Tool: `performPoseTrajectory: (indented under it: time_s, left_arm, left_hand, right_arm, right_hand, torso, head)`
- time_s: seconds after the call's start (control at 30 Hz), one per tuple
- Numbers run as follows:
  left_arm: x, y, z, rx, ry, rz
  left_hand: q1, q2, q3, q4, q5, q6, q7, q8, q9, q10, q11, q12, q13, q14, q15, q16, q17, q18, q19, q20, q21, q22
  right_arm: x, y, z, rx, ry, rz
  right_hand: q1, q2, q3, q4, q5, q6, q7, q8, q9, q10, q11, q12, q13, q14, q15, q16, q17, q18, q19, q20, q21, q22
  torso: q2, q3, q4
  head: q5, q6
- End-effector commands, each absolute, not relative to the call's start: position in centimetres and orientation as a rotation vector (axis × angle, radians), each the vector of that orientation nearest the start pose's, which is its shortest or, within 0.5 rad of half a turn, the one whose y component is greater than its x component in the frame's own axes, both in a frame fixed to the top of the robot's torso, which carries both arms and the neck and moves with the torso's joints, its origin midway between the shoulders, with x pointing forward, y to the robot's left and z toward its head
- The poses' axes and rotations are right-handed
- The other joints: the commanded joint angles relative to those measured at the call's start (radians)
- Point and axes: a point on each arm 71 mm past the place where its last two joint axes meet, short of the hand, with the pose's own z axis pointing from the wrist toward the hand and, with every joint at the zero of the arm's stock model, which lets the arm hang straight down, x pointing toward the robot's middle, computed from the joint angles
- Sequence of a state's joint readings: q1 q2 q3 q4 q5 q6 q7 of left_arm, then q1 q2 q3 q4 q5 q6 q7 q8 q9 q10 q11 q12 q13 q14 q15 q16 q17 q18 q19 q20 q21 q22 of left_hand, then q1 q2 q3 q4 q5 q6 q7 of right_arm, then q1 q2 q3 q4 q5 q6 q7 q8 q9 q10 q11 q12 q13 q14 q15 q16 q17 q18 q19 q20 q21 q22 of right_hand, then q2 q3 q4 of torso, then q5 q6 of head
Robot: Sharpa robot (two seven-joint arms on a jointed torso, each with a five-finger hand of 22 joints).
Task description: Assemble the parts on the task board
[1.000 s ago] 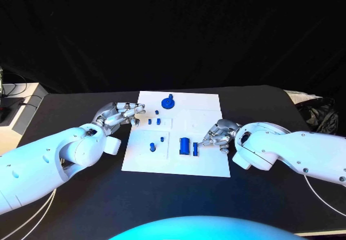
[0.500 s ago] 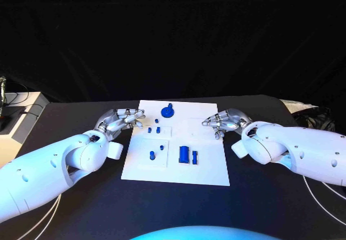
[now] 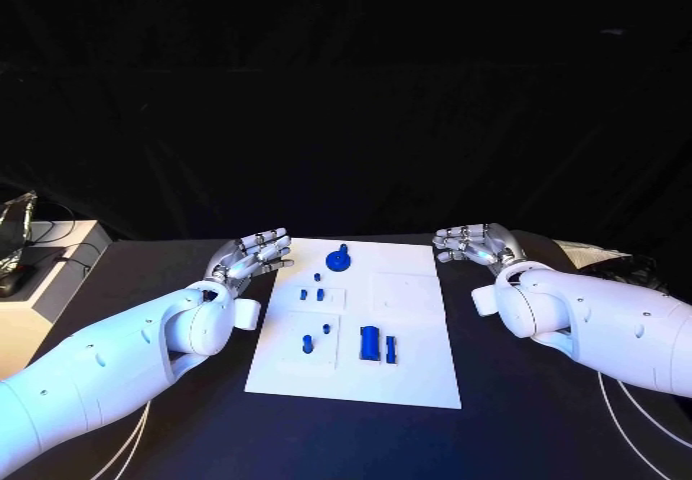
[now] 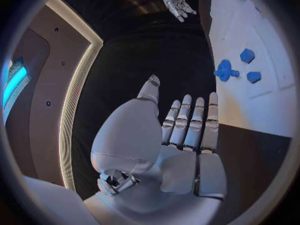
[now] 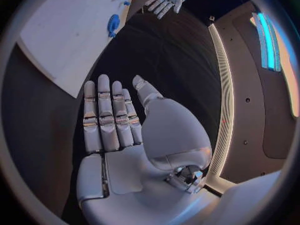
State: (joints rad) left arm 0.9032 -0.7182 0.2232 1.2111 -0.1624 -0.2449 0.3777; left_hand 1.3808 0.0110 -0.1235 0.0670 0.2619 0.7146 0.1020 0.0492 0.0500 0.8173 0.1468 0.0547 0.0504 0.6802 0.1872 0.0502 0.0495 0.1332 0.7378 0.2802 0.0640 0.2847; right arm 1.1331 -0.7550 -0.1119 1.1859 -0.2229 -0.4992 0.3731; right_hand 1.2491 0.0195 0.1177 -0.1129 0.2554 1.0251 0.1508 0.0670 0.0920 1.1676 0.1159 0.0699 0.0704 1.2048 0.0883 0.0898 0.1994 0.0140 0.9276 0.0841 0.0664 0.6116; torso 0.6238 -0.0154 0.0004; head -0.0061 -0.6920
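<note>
White task board (image 3: 411,375) lies mid-table from the head camera, blue parts (image 3: 369,343) on it; the left hand (image 3: 253,256) and right hand (image 3: 472,243) flank its far corners. Each wrist camera shows flat, empty fingers (image 4: 190,120). Likely between steps: next, reach for a part.

Bare black table (image 3: 534,400) flanking task board (image 3: 411,300)

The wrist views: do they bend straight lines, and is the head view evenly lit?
Left wrist view: the task board edge curves, fisheye. Right wrist view: the same, beside the right hand. Head view: board bright, background black.
</note>
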Motion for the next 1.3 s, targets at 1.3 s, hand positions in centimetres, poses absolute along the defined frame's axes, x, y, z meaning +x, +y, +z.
performPoseTrajectory:
  time_s: [1.3]
  left_arm:
    - [46.2, 19.2, -22.4, -1.209, 1.218, -1.229]
  left_hand:
    - [-1.381, -0.011, 0.124, -0.067, -0.262, -0.715, -0.102, -0.049, -0.050, -0.817, -0.147, -0.055, -0.050, -0.680, -0.187, -0.050, -0.049, -0.133, -0.738, -0.280, -0.064, -0.285]
  right_arm:
    - [46.2, -19.2, -22.4, 1.209, 1.218, 1.229]
  right_hand:
    - [-1.249, -0.020, -0.118, 0.113, -0.255, -1.025, -0.151, -0.067, -0.092, -1.168, -0.116, -0.070, -0.070, -1.205, -0.088, -0.090, -0.199, -0.014, -0.928, -0.084, -0.066, -0.612]
  torso:
    - [-0.080, 0.0154, -0.0004]
  head:
    - [0.006, 0.092]
